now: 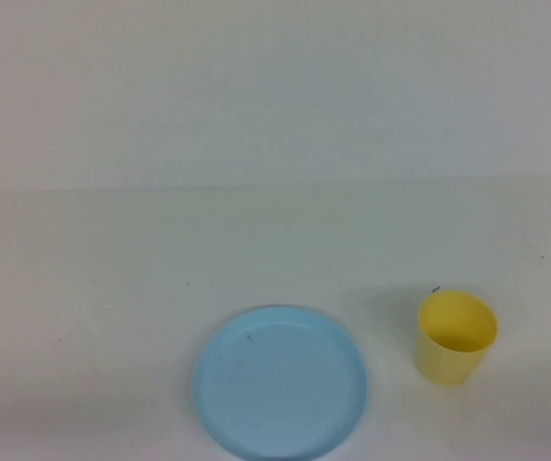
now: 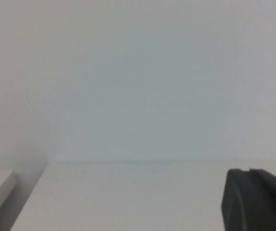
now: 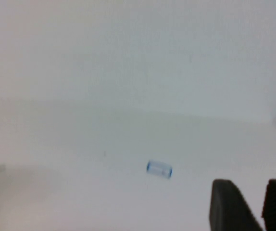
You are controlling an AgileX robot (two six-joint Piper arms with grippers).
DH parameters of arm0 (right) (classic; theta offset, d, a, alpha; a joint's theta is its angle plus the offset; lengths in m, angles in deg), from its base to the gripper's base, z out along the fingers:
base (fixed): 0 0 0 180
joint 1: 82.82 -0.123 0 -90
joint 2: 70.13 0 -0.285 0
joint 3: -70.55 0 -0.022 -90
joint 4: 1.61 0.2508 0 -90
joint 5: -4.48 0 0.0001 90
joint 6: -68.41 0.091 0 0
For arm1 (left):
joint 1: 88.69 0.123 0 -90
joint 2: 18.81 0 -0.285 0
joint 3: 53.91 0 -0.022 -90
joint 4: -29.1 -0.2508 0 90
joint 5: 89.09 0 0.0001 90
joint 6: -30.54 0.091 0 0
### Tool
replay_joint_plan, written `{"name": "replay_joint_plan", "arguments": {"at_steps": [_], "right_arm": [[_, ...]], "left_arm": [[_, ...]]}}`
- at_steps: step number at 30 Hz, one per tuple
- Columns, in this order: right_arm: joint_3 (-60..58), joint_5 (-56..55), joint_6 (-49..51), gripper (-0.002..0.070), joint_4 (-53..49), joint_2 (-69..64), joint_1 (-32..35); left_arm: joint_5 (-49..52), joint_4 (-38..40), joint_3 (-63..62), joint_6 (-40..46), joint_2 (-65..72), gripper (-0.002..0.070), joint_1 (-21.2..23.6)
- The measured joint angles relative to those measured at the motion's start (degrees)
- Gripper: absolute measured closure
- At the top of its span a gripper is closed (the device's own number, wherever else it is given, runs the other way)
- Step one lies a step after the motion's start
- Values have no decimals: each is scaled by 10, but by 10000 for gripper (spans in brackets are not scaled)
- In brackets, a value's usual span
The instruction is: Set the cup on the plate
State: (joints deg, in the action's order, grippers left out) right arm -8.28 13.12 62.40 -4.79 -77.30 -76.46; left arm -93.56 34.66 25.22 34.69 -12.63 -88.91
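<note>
While neither arm shows in the high view, the small plain yellow plastic cup stands upright on the white table, its open mouth facing up and nothing visible inside it. It sits toward the robot's right side of the table, near the front edge. To its left, apart from it with a strip of bare table between them, lies the round light blue plastic plate, flat on the surface with its raised rim showing all around and a tiny dark speck on its upper part. The plate carries nothing; the cup has not yet been placed on it.

From the left wrist view, only part of the dark left gripper appears at the picture's lower corner, held above a bare stretch of white table, and whether its fingers are apart or together cannot be told.

From the right wrist view, the right gripper shows two dark fingertips with a narrow gap between them, holding nothing. A sliver of the yellow cup sits at that picture's edge, well apart from the gripper, and a small clear bluish cylinder lies on the table between them.
</note>
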Motion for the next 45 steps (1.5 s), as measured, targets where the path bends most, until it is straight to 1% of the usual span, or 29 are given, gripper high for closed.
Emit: {"name": "replay_joint_plan", "arguments": {"at_steps": [5, 8, 15, 16, 19, 22, 25, 27, 28, 31, 33, 35, 37, 40, 43, 45], "right_arm": [[0, -136, 0, 489, 0, 0, 0], [0, -178, 0, 489, 0, 0, 0], [0, -193, 0, 489, -1, 0, 0], [0, -193, 0, 489, -1, 0, 0], [0, -191, 0, 489, -1, 0, 0], [0, -193, 0, 489, -1, 0, 0], [21, -160, 0, 500, -2, 0, 0], [50, -120, 0, 529, -3, 0, 0], [65, -102, 0, 546, -3, 0, 0], [107, -41, 0, 620, -3, 0, 0], [134, -2, 0, 651, 3, -15, 0], [156, 35, 0, 664, 13, -39, 0], [176, 64, 0, 668, 19, -64, 0], [194, 102, 0, 671, 23, -94, -4], [213, 176, 0, 673, 32, -128, -15], [224, 225, 0, 674, 42, -155, -22]], "left_arm": [[-41, 0, 0, -1, 0, 674, 0], [-49, 0, 0, -1, 0, 673, 0], [-54, 2, 0, -4, 0, 674, 0], [-54, 10, 0, -15, 0, 674, 0], [-53, 41, 0, -107, 0, 674, 0], [-54, 36, 0, -120, 0, 674, 0], [-47, 31, -16, -151, 0, 674, 0], [-20, 11, -43, -153, 0, 674, 0], [13, -6, -64, -153, 0, 674, 0], [157, -49, -135, -149, 21, 673, 0], [235, -56, -175, -127, 51, 674, 0], [284, -45, -204, -94, 93, 673, 0], [325, -16, -227, -67, 133, 673, 0], [380, 67, -250, -2, 207, 673, 0], [375, 140, -252, 87, 284, 673, 0], [341, 189, -252, 100, 326, 673, 0]]}}
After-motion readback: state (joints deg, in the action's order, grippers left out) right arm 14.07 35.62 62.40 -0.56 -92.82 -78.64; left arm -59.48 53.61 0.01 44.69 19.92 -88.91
